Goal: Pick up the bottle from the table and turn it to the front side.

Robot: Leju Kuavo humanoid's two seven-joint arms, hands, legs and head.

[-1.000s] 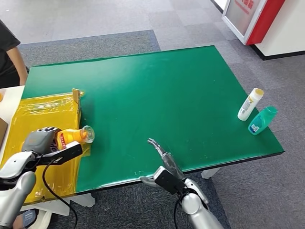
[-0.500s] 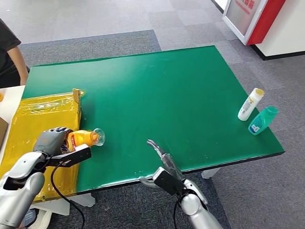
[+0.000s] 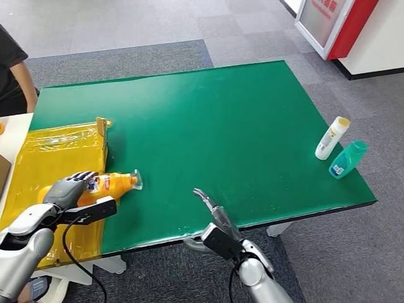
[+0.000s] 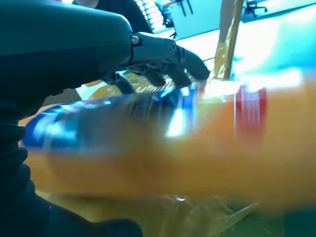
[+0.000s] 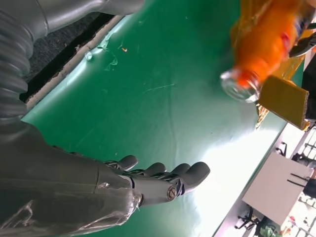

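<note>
Presently the left hand [image 3: 67, 189] grips the orange bottle [image 3: 112, 184] lying sideways at the yellow sheet's [image 3: 47, 151] edge; right hand [image 3: 209, 211] released, idle. Recommend slow rotation, grip firm.

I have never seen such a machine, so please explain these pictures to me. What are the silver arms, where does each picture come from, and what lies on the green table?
The silver arms belong to a robot that stands on two legs. The wide picture is taken from its head, looking down at the green table. The other two come from small cameras at its wrists, so they look turned and very close.

The left hand holds an orange bottle on its side, its clear cap toward the middle of the table. In the left wrist picture this bottle is blurred, with dark fingers over it. The right hand holds nothing, its fingers apart.

A yellow sheet covers the table's left end. Near the far right edge lie a white bottle and a teal bottle. A person's arm shows at the upper left.
</note>
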